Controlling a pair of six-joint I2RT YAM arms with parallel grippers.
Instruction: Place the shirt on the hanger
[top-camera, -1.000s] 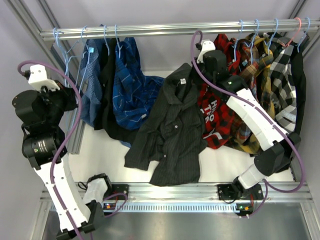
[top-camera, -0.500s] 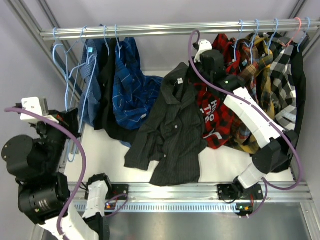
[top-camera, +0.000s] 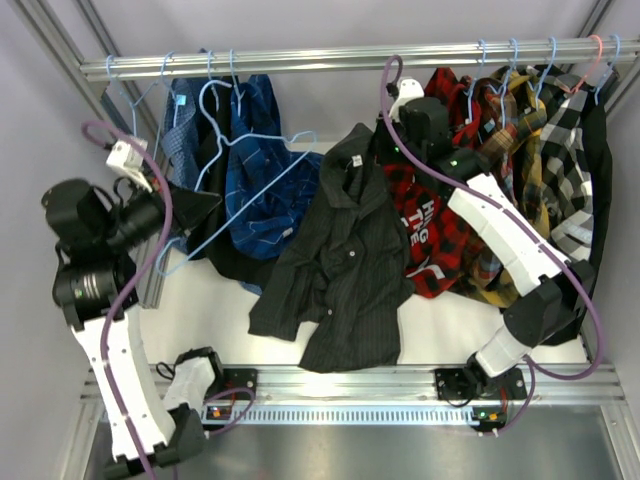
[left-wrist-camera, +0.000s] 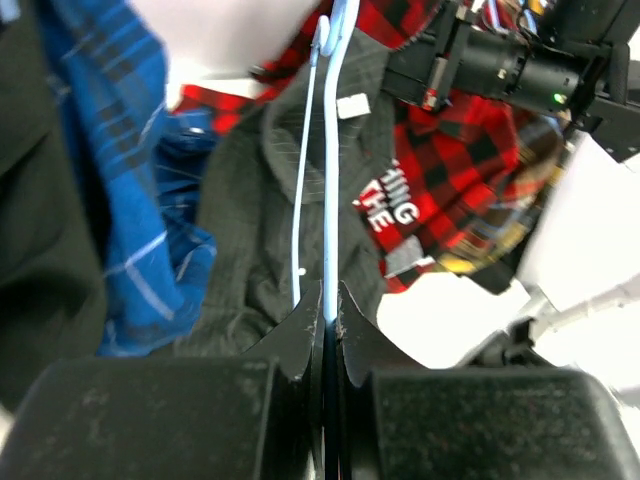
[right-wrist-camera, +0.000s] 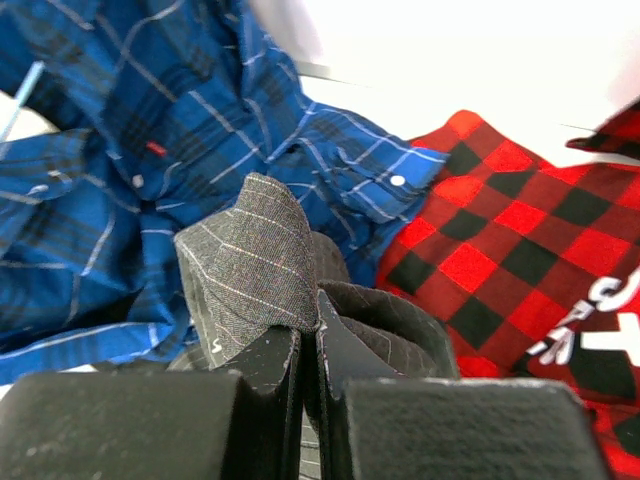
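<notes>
Shirt: the shirt (top-camera: 345, 270) is dark charcoal with faint pale pinstripes. It has long sleeves, a turned-out collar and a small white label inside the neck.
Shirt's lie: it is strung up by the collar at the far end. The body slopes toward the near edge and bunches on the white table (top-camera: 210, 310), with one sleeve trailing out to the near left.
Shirt's place: middle of the scene, between the blue checked shirt (top-camera: 260, 190) on its left and the red-and-black plaid shirt (top-camera: 440, 230) on its right, overlapping the plaid one.
My right pincer: my right gripper (right-wrist-camera: 308, 335) is pinched tight on a fold of the collar, and the striped cloth bulges up out of my jaws.
Hanger: the hanger (left-wrist-camera: 329, 200) is thin light-blue wire, tilted in the air to the left of the shirt. Its hook points to the far side and one corner reaches toward the collar.
My left pincer: my left gripper (left-wrist-camera: 326, 305) is clamped narrow on the hanger's wire.
Rail: the rail (top-camera: 340, 55) runs across the far side, carrying more hangers and shirts.
</notes>
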